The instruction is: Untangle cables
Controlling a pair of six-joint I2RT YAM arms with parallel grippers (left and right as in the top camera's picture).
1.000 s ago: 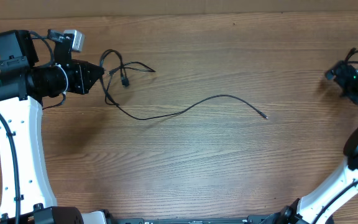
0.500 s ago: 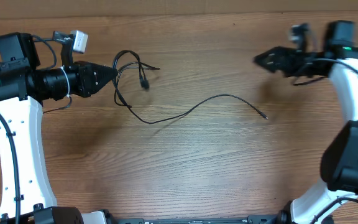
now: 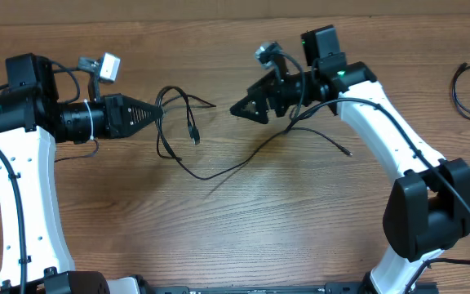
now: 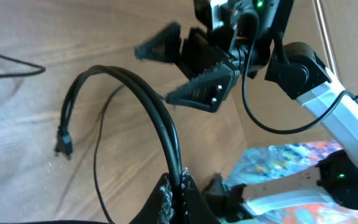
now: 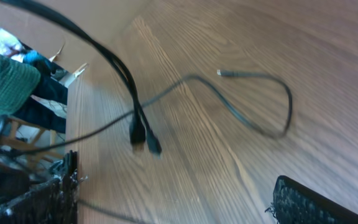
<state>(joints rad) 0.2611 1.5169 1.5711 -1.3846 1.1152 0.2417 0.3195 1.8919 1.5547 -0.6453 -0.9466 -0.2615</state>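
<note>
While the left claw point(image 3: 158, 111) is pinched shut on the cables point(image 4: 168, 130) over the left part of the tabletop point(image 3: 219, 237), the right claw point(image 3: 247, 106) hangs wide open just to their right, holding nothing. The loops stick out to the right from the pinch. One plug point(image 3: 194, 137) points toward the robot's side. The longest strand runs left to right and ends in a small tip point(image 3: 348, 153). Another cable point(image 3: 462, 91) lies curled far right.

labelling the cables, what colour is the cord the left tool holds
Black; the cord shows best in the left wrist view.
</note>
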